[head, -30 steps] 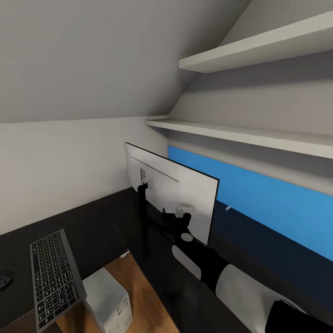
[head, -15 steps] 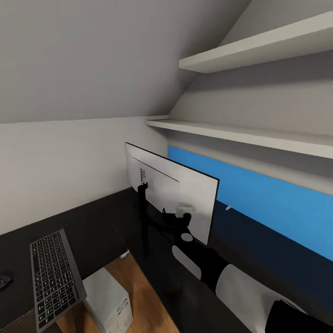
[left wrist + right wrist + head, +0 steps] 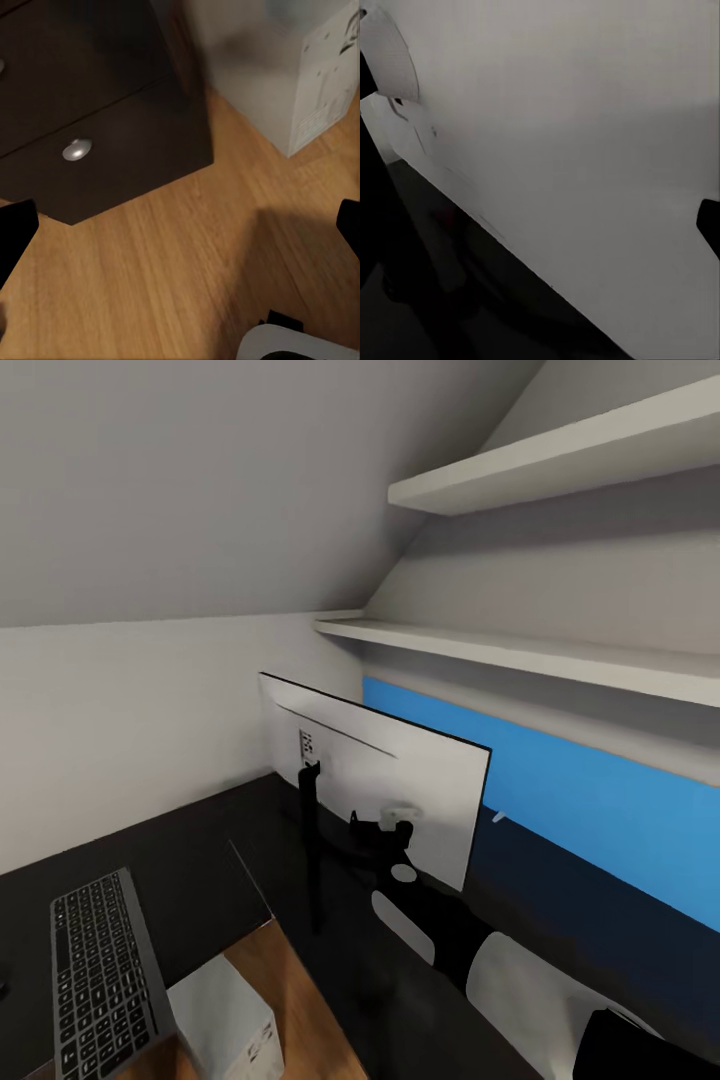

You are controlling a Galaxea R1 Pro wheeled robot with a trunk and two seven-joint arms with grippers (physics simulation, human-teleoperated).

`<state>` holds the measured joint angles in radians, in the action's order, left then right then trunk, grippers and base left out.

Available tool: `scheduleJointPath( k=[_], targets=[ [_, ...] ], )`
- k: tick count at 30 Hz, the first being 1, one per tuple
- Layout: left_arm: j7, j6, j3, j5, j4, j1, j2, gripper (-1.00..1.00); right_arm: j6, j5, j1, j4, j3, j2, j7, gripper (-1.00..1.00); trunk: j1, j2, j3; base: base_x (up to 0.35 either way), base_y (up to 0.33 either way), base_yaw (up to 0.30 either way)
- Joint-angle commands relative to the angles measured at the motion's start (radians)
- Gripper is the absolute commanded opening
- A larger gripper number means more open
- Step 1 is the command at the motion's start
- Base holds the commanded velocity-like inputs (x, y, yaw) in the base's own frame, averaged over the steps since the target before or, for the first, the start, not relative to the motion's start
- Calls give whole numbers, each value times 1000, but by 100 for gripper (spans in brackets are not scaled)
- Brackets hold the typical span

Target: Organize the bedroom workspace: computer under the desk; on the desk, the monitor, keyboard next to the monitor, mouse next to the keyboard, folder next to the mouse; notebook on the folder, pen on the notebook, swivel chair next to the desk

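The monitor (image 3: 385,785) stands on the black desk (image 3: 190,850) with its white back toward me, on a black stand (image 3: 312,830). My right gripper (image 3: 396,822) sits at the lower part of that back, jaws apart; the right wrist view has the white panel (image 3: 585,150) close up, with one fingertip (image 3: 709,225) at the edge. The keyboard (image 3: 98,980) lies at the desk's near left edge. The computer (image 3: 225,1020) stands on the wood floor below it. My left gripper (image 3: 180,225) hangs open over the floor between the desk's drawer pedestal (image 3: 112,112) and the computer (image 3: 300,67).
Two white wall shelves (image 3: 560,455) run above a blue wall panel (image 3: 600,810) behind the desk, under a sloped ceiling. A round silver knob (image 3: 77,149) marks the pedestal drawer. Part of my base (image 3: 292,349) shows over the wood floor (image 3: 187,277).
The monitor has swung, its back now looking wider with both side edges further out. Keyboard, computer and desk corner sit slightly lower left in the picture. Shelves and right arm hold their places.
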<state>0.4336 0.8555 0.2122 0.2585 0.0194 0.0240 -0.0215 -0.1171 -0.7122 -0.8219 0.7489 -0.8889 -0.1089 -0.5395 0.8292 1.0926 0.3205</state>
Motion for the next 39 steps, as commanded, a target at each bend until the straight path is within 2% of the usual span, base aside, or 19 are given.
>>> scheduleJointPath(
  k=[1,22,39],
  targets=[
    [5,1,9,7,2,1,-1,100,-9,-10,-2,0,-6,0,-5,100,0,1,1,93,0,0],
    [4,-1,9,7,2,1,-2,100,-9,-10,-2,1,-7,0,-5,100,0,1,1,59,0,0],
    [-18,-3,9,7,2,1,0,100,-9,-10,-2,1,-7,0,-4,100,0,1,1,123,0,0]
  ],
)
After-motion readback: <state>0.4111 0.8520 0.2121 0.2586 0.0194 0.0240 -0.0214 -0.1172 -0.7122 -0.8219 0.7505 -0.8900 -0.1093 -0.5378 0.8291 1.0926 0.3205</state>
